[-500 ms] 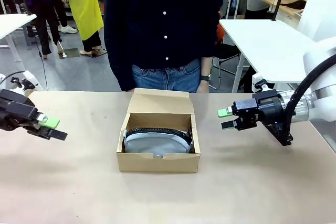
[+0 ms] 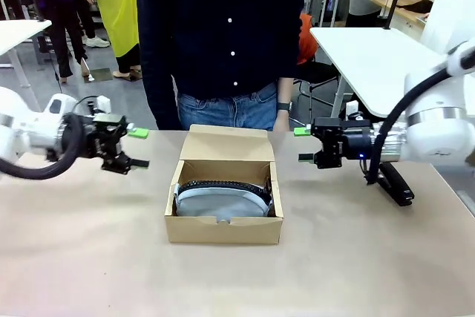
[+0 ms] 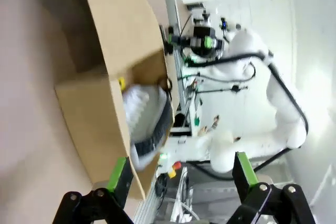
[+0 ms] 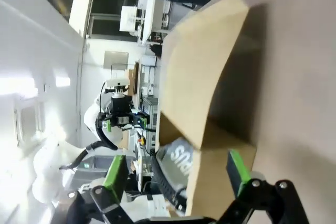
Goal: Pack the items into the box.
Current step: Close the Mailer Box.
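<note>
Flat, matte, light-brown tabletop [image 2: 356,257], spanning the front view from left to right. Two objects rest directly on it: a slim black object at the right, and a shallow rectangular plain brown cardboard box [image 2: 223,229], set near the middle of the width and in the far half of the surface. Its long sides run left to right. The hinged flap lid [image 2: 226,143] stands open along the far side. The near wall carries a small rounded notch at its top edge.
</note>
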### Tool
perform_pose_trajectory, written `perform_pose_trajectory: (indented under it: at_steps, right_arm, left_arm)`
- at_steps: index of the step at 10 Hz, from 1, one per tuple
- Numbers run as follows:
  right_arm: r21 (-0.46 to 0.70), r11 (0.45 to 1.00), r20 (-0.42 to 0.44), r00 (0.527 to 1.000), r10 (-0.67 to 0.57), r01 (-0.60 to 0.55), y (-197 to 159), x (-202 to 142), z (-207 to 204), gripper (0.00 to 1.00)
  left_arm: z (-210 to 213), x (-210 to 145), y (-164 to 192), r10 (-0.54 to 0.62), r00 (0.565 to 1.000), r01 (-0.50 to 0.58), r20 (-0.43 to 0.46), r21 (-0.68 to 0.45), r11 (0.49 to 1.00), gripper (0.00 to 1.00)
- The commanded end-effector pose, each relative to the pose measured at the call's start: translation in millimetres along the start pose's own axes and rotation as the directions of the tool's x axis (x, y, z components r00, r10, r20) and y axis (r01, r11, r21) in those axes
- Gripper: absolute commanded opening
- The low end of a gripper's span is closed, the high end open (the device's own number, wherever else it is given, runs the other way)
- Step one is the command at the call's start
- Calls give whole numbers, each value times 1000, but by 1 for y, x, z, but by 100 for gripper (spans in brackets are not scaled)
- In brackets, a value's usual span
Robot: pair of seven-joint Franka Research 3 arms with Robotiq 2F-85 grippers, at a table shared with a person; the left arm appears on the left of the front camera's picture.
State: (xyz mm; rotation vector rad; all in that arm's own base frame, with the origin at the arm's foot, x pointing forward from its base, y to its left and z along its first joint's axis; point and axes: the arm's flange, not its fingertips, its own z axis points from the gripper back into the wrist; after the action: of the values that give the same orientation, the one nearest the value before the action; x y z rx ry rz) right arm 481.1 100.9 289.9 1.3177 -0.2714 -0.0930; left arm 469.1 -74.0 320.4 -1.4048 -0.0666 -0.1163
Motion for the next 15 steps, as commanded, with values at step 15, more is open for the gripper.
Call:
perform_pose_trajectory:
  at_steps: [15]
  right_arm:
    - [243,967,-85,991,105,-82,1,28,-71,100]
  left_arm:
    - [-59,71,21,-92,996,92,6,-165,982,100]
